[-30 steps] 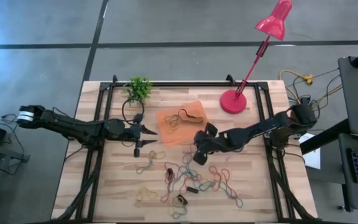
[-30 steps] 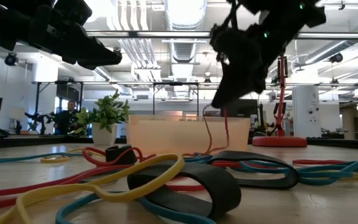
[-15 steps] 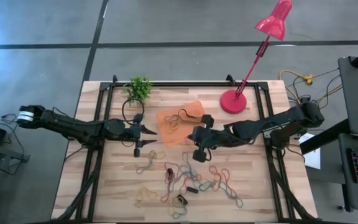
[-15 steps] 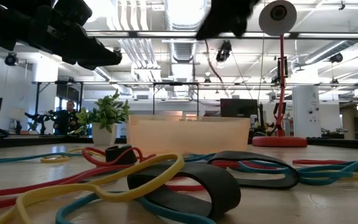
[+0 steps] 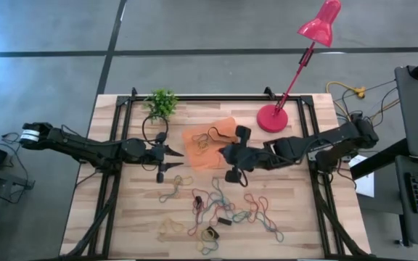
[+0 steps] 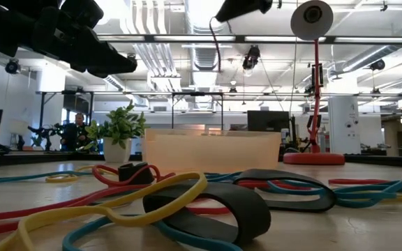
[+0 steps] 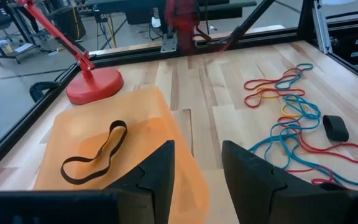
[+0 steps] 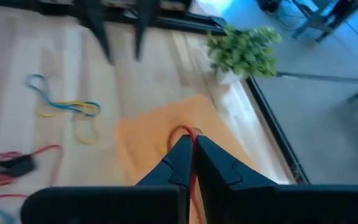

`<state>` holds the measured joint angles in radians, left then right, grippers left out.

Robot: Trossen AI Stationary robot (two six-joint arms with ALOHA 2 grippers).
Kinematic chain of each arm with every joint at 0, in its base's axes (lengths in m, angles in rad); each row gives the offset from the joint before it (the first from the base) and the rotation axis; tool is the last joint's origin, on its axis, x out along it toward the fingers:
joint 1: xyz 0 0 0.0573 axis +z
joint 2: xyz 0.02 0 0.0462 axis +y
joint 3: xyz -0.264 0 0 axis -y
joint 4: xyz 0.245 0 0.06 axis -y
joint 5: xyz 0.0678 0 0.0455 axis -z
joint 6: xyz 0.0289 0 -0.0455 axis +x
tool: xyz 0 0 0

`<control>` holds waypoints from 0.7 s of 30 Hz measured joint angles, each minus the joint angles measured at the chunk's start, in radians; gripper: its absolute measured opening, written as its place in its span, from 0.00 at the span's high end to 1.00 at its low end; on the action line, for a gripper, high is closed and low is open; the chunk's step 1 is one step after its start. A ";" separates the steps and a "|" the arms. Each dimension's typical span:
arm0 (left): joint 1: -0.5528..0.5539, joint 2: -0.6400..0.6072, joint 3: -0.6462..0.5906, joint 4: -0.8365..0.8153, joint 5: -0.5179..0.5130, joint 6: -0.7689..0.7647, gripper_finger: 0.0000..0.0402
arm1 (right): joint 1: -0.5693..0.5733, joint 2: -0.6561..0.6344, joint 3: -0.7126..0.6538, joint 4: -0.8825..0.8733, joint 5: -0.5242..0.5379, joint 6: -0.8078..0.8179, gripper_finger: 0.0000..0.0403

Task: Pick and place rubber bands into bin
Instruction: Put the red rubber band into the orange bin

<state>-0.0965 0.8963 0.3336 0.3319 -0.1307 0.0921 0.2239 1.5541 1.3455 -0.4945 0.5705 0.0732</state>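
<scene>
Right wrist view: shut fingers (image 8: 191, 152) pinch a red rubber band (image 8: 184, 134) above the bin (image 8: 166, 134).

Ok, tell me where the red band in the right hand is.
High view: the right hand holds the red band above the bin's right edge, left of the lamp base.

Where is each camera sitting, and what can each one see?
High: above the table, looking straight down; both arms, the bin, bands.
Low: at tabletop height, looking level across; bands up close, arms overhead.
Left wrist: on the left arm, past its open fingers at the bin.
Right wrist: on the right arm, past its shut gripper holding a red band.
All show the bin.
</scene>
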 joint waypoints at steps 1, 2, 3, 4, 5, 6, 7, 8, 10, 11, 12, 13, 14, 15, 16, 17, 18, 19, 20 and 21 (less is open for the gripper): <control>0.000 0.000 0.000 0.000 0.000 0.000 0.71 | -0.015 0.004 -0.009 0.005 0.003 -0.002 0.98; 0.000 0.000 0.000 0.000 0.000 0.000 0.71 | -0.030 0.006 -0.016 0.005 0.006 -0.002 0.98; 0.000 0.000 0.000 0.000 0.000 0.000 0.71 | -0.044 0.008 -0.026 0.006 0.008 -0.002 0.98; 0.000 0.000 0.000 0.000 0.000 0.000 0.71 | -0.060 0.008 -0.036 0.006 0.009 -0.003 0.98; 0.000 0.000 0.000 0.000 0.000 0.000 0.71 | -0.074 0.008 -0.045 0.011 0.009 -0.003 0.98; 0.000 0.000 0.000 0.000 0.000 0.000 0.71 | -0.088 0.010 -0.051 0.014 0.009 -0.002 0.98; 0.000 0.000 0.000 0.000 0.000 0.000 0.71 | -0.103 0.011 -0.056 0.018 0.009 -0.003 0.98; 0.000 0.000 0.000 0.000 0.001 0.000 0.71 | -0.116 0.012 -0.062 0.018 0.009 -0.005 0.98; 0.000 0.000 0.000 0.000 0.000 0.000 0.71 | -0.142 0.014 -0.079 0.036 0.009 -0.022 0.98; 0.000 0.000 0.000 0.000 0.001 -0.001 0.71 | -0.154 0.014 -0.090 0.058 0.009 -0.031 0.98; 0.000 0.000 0.000 0.000 0.001 -0.001 0.71 | -0.167 0.014 -0.100 0.075 0.009 -0.037 0.98; 0.000 0.000 0.000 0.000 0.001 -0.001 0.71 | -0.180 0.014 -0.109 0.084 0.009 -0.038 0.98; 0.000 0.000 0.000 0.000 0.001 -0.001 0.71 | -0.192 0.014 -0.117 0.087 0.008 -0.035 0.98; 0.000 0.000 0.000 0.000 0.001 -0.001 0.71 | -0.205 0.014 -0.124 0.088 0.007 -0.019 0.98; 0.000 0.000 0.000 0.000 0.001 -0.001 0.71 | -0.218 0.015 -0.129 0.087 0.005 0.003 0.98; 0.000 0.000 0.000 0.000 0.000 -0.001 0.71 | -0.230 0.018 -0.134 0.091 0.002 0.017 0.98; 0.000 0.000 0.000 0.000 0.001 -0.001 0.71 | -0.241 0.018 -0.141 0.092 -0.014 0.021 0.97; 0.000 0.000 0.000 0.000 0.000 -0.001 0.71 | -0.250 0.019 -0.149 0.090 -0.029 0.020 0.97; 0.000 0.000 0.000 0.000 0.001 -0.001 0.71 | -0.257 0.019 -0.159 0.090 -0.047 0.017 0.96; 0.000 0.000 0.000 0.000 0.001 -0.001 0.71 | -0.262 0.020 -0.168 0.096 -0.056 0.013 0.94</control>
<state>-0.0965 0.8963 0.3336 0.3318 -0.1299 0.0910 -0.0376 1.5742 1.1771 -0.3981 0.5148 0.0863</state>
